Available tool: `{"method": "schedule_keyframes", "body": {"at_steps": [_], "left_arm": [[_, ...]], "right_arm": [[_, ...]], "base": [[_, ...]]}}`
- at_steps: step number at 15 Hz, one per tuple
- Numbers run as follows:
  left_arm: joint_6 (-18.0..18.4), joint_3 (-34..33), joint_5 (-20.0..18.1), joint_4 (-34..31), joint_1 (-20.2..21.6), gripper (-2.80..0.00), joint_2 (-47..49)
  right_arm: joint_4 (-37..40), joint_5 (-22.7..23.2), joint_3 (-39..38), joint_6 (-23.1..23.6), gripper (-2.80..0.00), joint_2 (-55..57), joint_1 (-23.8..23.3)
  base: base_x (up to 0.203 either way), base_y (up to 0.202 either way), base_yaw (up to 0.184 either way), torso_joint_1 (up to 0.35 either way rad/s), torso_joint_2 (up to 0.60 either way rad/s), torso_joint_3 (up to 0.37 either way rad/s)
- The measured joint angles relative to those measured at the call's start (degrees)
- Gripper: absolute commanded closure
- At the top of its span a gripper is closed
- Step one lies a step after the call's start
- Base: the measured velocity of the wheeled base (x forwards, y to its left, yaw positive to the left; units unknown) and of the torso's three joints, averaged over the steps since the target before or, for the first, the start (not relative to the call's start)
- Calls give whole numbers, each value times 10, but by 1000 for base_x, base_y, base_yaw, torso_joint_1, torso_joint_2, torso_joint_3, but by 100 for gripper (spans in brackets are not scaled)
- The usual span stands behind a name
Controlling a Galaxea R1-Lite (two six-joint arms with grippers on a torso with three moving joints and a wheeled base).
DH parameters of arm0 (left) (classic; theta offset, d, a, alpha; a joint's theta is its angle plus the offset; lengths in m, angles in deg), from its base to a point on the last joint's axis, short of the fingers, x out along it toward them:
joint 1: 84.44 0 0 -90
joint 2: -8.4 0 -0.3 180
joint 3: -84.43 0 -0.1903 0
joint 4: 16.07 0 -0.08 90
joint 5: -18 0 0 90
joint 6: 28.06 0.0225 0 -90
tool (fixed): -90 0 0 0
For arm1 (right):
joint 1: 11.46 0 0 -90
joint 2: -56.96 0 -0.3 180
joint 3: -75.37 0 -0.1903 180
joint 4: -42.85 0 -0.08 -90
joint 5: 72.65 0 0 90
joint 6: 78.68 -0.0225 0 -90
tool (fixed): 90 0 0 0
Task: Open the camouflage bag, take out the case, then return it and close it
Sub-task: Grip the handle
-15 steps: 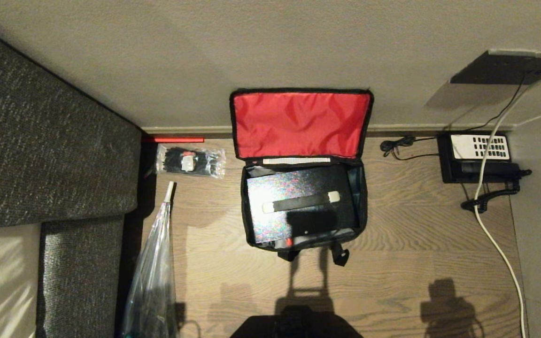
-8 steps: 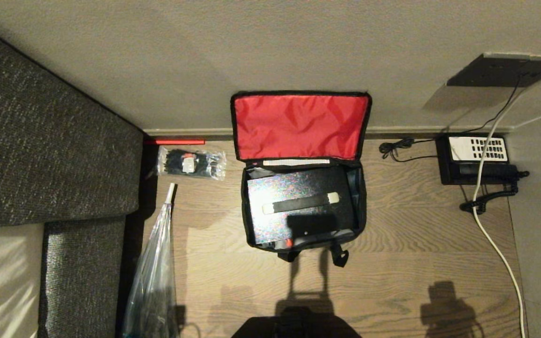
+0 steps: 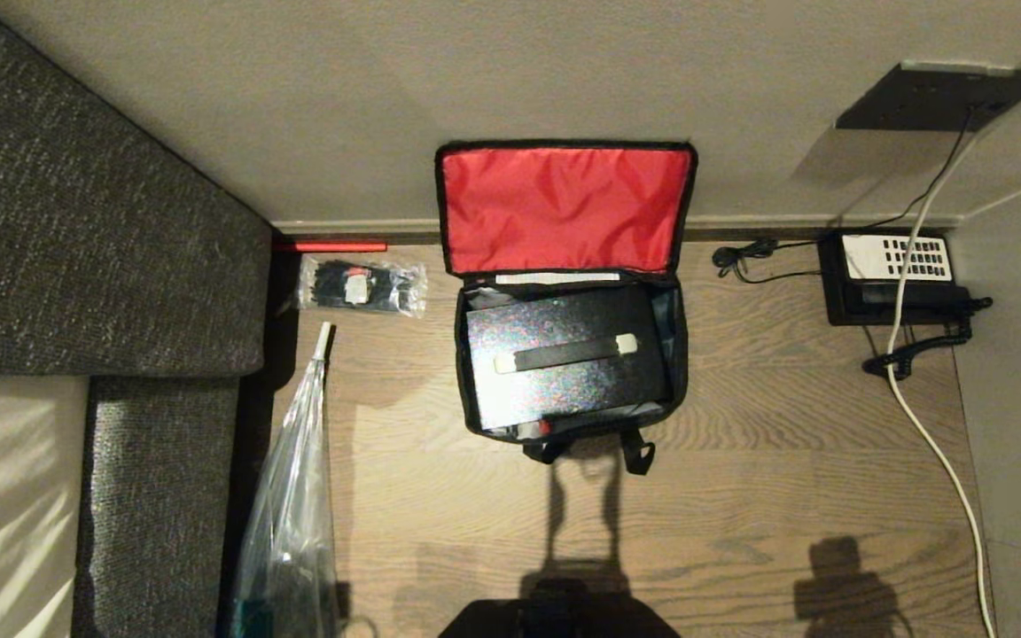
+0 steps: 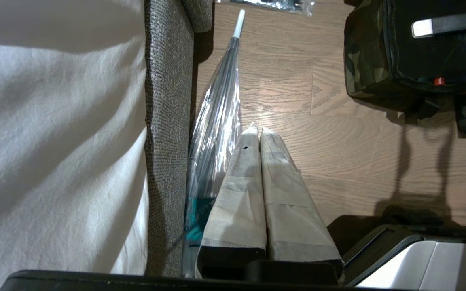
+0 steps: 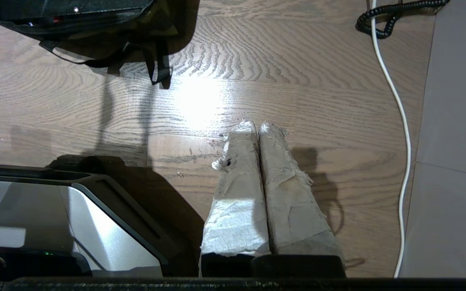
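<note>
Boxy soft camouflage bag (image 3: 569, 354): on the wooden plank floor (image 3: 741, 496), lid thrown back against the wall behind. Flat black rectangular hard case (image 3: 564, 363): inside the bag, handle uppermost. Clear packet of black cable ties (image 3: 360, 287): on the floor left of the bag, by the skirting. Folded transparent umbrella (image 3: 293, 496): in front of the packet, alongside the grey fabric sofa (image 3: 94, 266) at far left. Black desk telephone (image 3: 892, 276): right of the bag, against the wall; white cable (image 3: 927, 434) running across it and forward.

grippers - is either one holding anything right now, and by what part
Nothing is held. The left gripper and right gripper are both shut on nothing above the floor, clear of the camouflage bag.
</note>
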Motion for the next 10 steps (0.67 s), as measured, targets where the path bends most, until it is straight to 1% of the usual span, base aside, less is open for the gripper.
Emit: {"method": "schedule_keyframes", "body": {"at_steps": [10], "left_arm": [[0,0,0,0,0,0,0]], "right_arm": [[0,0,0,0,0,0,0]], "base": [[0,0,0,0,0,0]]}}
